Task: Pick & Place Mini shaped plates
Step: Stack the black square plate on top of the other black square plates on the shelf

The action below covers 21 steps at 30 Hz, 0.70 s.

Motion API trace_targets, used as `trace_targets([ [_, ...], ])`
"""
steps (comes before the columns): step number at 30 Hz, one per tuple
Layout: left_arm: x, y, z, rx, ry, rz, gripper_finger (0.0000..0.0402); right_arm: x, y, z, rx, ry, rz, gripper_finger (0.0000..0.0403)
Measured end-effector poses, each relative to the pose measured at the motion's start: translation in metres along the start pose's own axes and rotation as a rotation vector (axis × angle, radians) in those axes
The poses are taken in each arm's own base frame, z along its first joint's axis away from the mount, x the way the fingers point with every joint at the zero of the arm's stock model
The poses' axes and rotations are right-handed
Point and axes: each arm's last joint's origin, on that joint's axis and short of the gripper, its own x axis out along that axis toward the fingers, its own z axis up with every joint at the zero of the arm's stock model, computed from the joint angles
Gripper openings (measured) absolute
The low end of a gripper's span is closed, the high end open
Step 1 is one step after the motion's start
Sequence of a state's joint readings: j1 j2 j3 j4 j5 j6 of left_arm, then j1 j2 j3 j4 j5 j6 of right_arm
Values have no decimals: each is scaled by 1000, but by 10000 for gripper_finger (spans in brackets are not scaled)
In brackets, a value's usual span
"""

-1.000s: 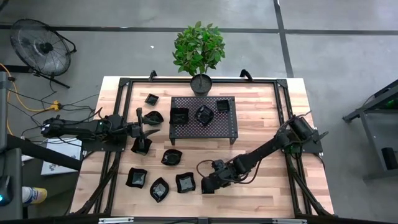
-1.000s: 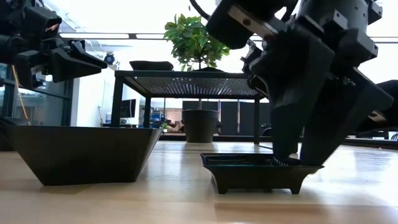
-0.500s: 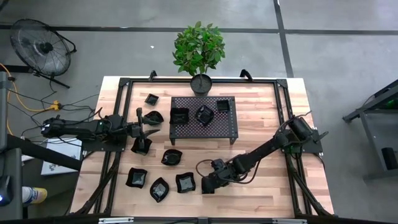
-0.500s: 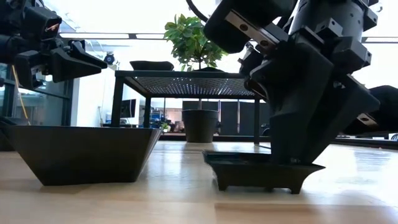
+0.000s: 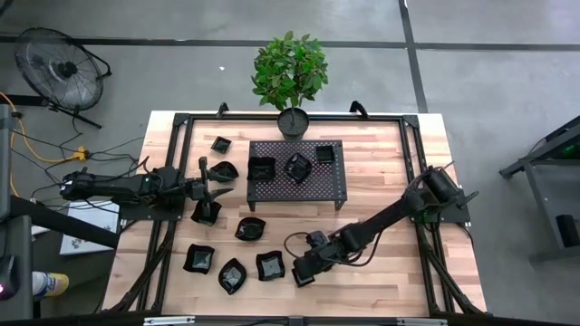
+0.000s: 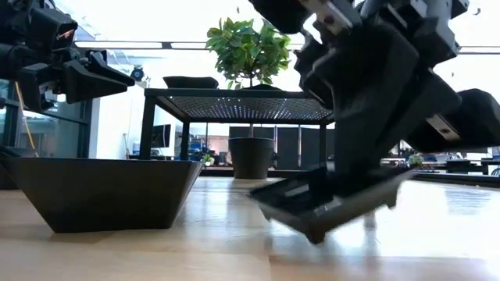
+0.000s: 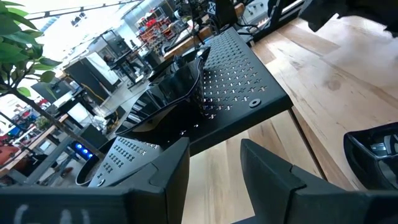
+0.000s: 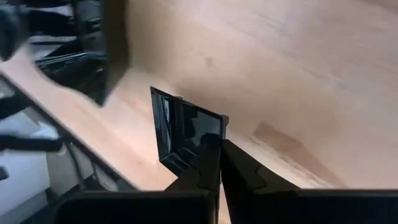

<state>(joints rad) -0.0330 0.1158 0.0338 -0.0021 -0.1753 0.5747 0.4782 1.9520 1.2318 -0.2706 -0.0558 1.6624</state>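
Observation:
My right gripper point(image 5: 305, 270) is low over the table's near middle, shut on a small square black plate point(image 6: 328, 199), which also shows in the right wrist view point(image 8: 186, 134). Three plates sit on the perforated rack point(image 5: 297, 172): point(image 5: 261, 168), point(image 5: 298, 166), point(image 5: 324, 154). Several more lie on the table to the left, such as a plate point(image 5: 250, 228) and a plate point(image 5: 269, 265). My left gripper point(image 5: 217, 188) hovers open left of the rack, over the plate point(image 5: 207, 212). My right gripper pinches the square plate by its rim point(image 8: 208, 142) on the side toward the table's right, between the two fingers point(image 8: 239, 171). The fingers come from above, slanting down from the right. The plate tilts, held side raised point(image 6: 391, 183), opposite foot point(image 6: 314, 234) at or just above the table.
The black rack stands at the table's far middle, with a round plant pot point(image 5: 293, 120) behind it. A deep black plate point(image 6: 101, 191) fills the low view's left. Bare wood lies right of the rack point(image 5: 390, 181) and along the near right.
My right gripper's fingers stood apart over the square plate's right rim, then shut on it and rose a little. The plate, flat on the table before, has tipped: its right side has come up while its left foot stays low.

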Motion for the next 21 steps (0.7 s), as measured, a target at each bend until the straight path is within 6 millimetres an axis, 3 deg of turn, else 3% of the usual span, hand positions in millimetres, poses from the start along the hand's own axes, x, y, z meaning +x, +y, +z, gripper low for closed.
trace_targets([
  [9, 0, 0, 0, 0, 0, 0, 140, -37, 16, -3, -37, -26, 50, 3],
  [21, 0, 0, 0, 0, 0, 0, 140, -117, 24, 14, -118, -155, 133, 3],
])
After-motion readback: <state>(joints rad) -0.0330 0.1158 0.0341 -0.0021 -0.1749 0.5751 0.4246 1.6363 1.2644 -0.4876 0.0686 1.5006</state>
